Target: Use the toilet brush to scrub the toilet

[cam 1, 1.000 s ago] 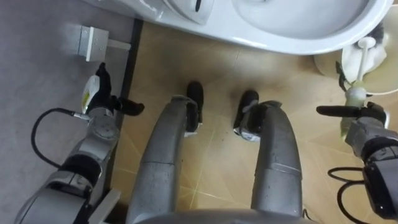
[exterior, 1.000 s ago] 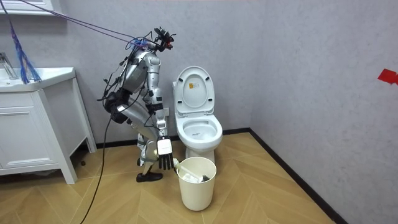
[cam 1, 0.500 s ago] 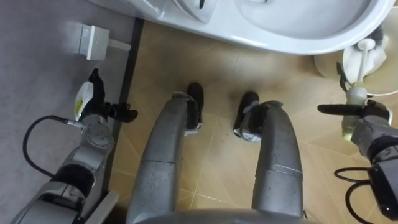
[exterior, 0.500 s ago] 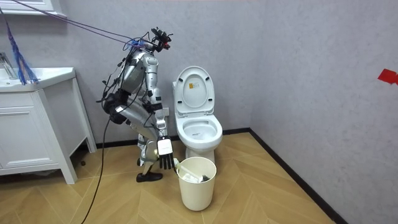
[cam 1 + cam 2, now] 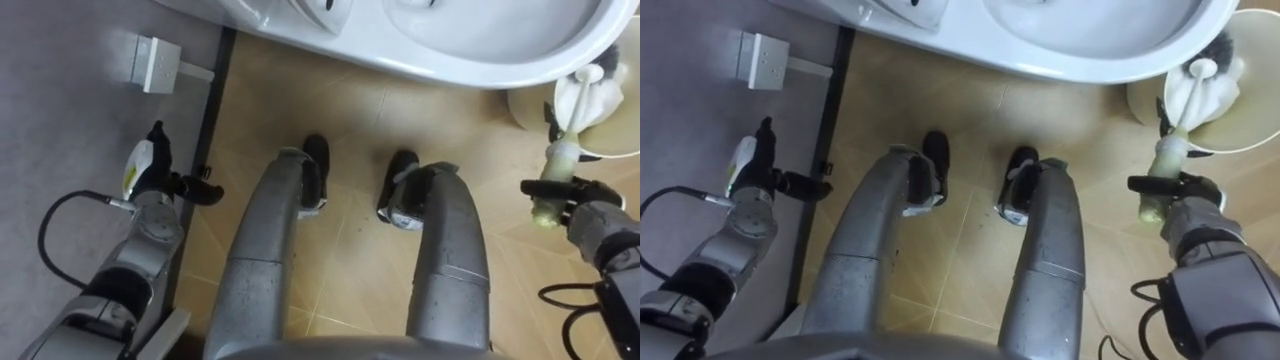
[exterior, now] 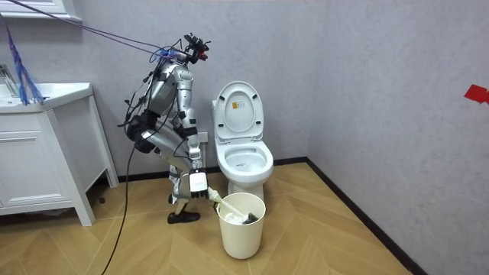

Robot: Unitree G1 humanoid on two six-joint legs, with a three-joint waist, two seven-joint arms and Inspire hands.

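Observation:
The white toilet (image 6: 243,156) stands with its lid up; its bowl (image 5: 480,50) runs along the top of the eye views. To its right, a cream bucket (image 6: 243,225) holds the toilet brush (image 5: 562,150), whose pale handle rises from the bucket (image 5: 1230,140). My right hand (image 5: 575,195) is curled round the lower end of that handle (image 5: 1162,165), just outside the bucket's rim. My left hand (image 5: 165,185) hangs open by the wall with nothing in it. I stand bent forward beside the toilet, feet close to the bowl.
A small white box (image 5: 160,65) sits low on the grey wall above the dark skirting (image 5: 205,130). A white cabinet with a basin (image 6: 38,153) stands at the room view's left. The floor is tan wood pattern.
My right hand, which hung with fingers spread beside the bucket, has risen a little and closed round the brush handle. The left hand has barely shifted.

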